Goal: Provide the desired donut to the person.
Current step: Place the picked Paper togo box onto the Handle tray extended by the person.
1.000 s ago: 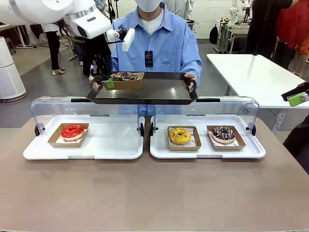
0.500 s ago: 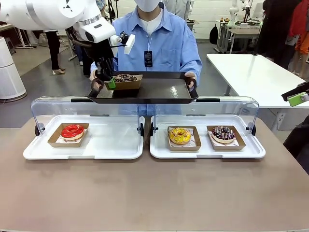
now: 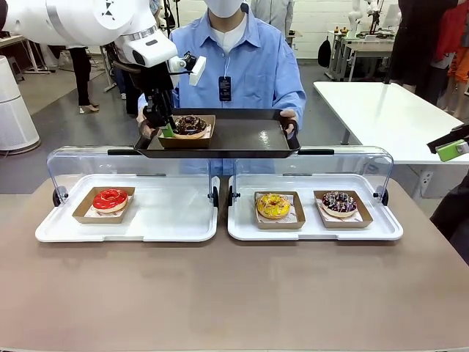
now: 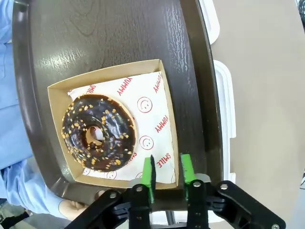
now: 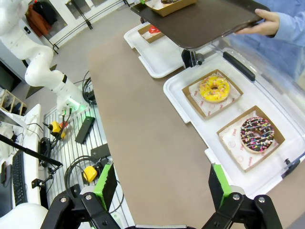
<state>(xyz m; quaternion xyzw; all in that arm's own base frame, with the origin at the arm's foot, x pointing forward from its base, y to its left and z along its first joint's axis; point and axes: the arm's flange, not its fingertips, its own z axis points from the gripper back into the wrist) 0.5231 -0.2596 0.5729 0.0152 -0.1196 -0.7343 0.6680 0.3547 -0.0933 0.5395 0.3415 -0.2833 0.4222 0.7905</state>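
Saw the left gripper (image 4: pixel 167 160) at a corner of the dark tray (image 4: pixel 95 33), pads a little apart, one on each side of the box (image 4: pixel 55 102) wall, not squeezing. Found the chocolate donut (image 4: pixel 116 129) in that box, on the tray. Judged it soft, light and sticky on top, so best lifted by the stiff card wall. Saw the right gripper (image 5: pixel 161 179) spread wide, well apart from the tray. Saw the person's hand (image 5: pixel 267 21) holding up the smooth, shiny tray, above the brown table (image 5: pixel 143 119).

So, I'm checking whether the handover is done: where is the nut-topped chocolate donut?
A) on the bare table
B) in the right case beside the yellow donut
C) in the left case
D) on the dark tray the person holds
D: the chocolate donut lies in its box on the dark tray that the person holds up behind the cases.
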